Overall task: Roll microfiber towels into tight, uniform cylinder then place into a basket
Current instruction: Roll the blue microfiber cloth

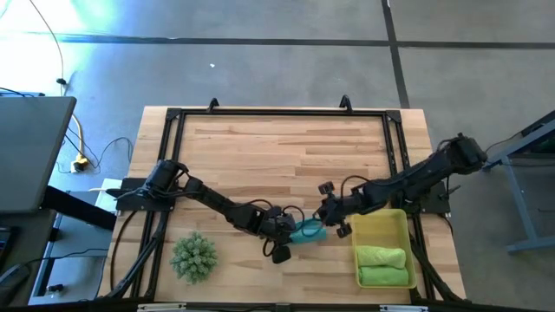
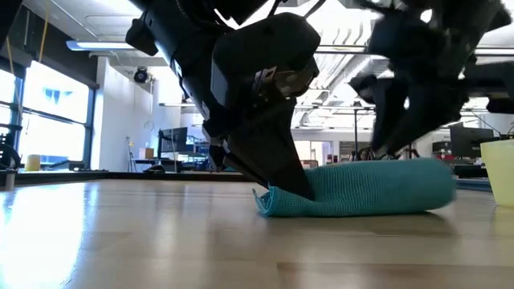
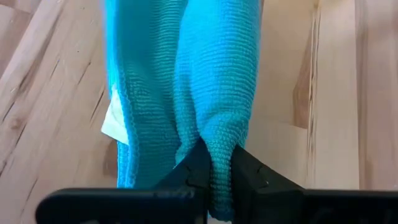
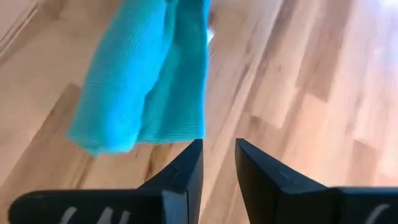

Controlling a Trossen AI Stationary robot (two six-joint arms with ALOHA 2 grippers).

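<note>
A teal microfiber towel [image 1: 308,230], loosely rolled, lies lengthwise on the wooden table [image 1: 277,156] just left of the basket [image 1: 381,227]. My left gripper [image 1: 284,236] is at its left end, shut on it. My right gripper [image 1: 334,224] hangs above the towel's right end [image 2: 434,181] with its fingers a little apart, open [image 4: 217,152], nothing between them. Two rolled green towels [image 1: 381,264] lie side by side in the yellow basket. My left gripper pinches a bunched fold of the teal towel [image 3: 221,149] between its two fingers, at the roll's left end [image 2: 277,201]. The fingers [image 2: 277,164] slant down from the table's left. The towel lies along the table, its whole length resting on the wood.
A spiky green plant-like ball [image 1: 193,256] sits near the front left. A black frame [image 1: 277,113] runs around the tabletop. The basket stands close to the towel's right end. Bare wood stretches across the table's far half.
</note>
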